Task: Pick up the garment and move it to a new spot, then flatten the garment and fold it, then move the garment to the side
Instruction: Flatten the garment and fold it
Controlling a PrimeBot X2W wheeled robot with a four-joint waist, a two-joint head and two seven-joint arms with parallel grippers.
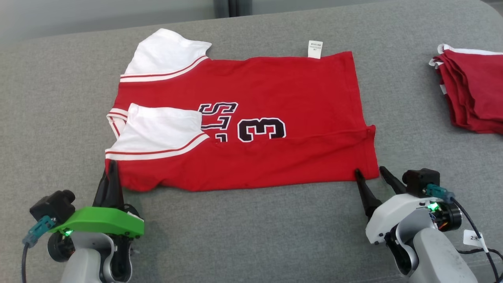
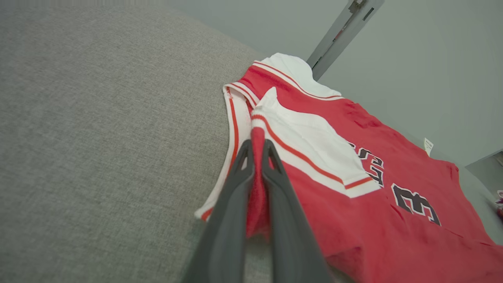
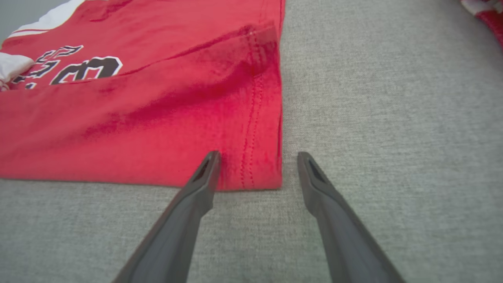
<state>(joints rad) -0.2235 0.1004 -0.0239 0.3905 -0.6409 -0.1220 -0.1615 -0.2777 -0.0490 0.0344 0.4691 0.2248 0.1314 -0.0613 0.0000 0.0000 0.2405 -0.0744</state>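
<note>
The garment (image 1: 275, 94) is a red jersey with white sleeves and a black number 3, lying flat on the grey cloth surface with only the near sleeve folded in. My left gripper (image 1: 112, 167) is shut on the garment's near left corner; the left wrist view shows red cloth (image 2: 257, 196) pinched between the two dark fingers (image 2: 230, 204). At the near right corner my right gripper (image 1: 369, 171) stands open, one finger on each side of the hem corner (image 3: 261, 169), resting low at the cloth surface.
A stack of folded red and white garments (image 1: 471, 90) lies at the far right of the grey surface (image 1: 255, 236). A white care tag (image 1: 315, 49) sticks out from the jersey's far edge. A grey wall and post (image 2: 342, 31) stand beyond the surface.
</note>
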